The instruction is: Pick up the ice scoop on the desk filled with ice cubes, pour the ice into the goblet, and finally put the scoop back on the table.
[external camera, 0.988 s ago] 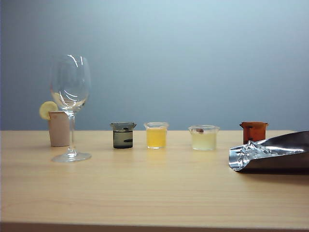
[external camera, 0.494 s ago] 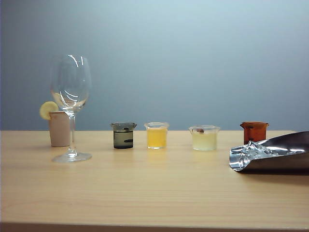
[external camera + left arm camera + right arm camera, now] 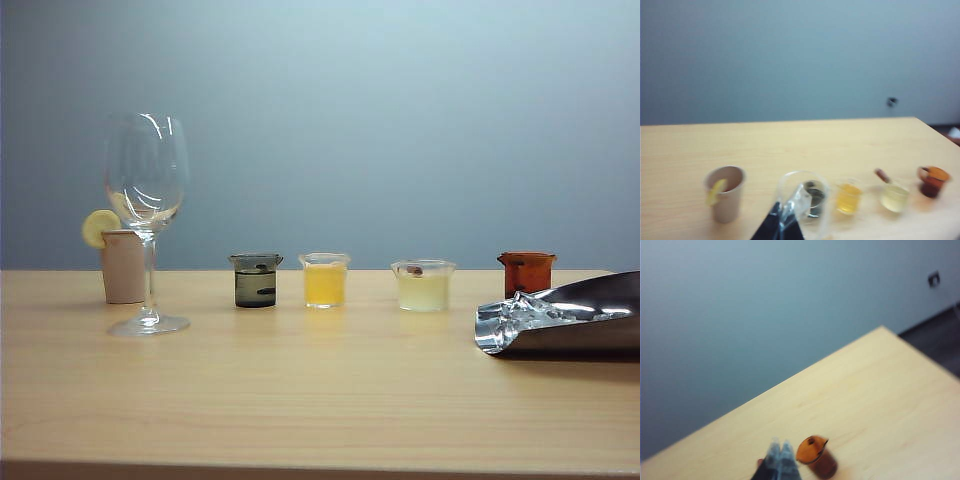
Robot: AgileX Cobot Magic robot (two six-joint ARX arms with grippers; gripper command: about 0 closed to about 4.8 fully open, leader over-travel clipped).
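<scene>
We take this for a lab or test room set up as a mock drinks counter; a bare blue-grey wall (image 3: 400, 120) runs behind a plain desk (image 3: 300, 390) of light wood grain, with nothing homely about either; along the desk stands a tidy row of small cups (image 3: 325, 280) of dark, orange, pale and amber liquid, beside a goblet (image 3: 146, 200) and a beige cup with a lemon slice (image 3: 122, 262); a wall socket (image 3: 892, 102) and dark floor (image 3: 935, 340) show past the desk's far edge.
</scene>
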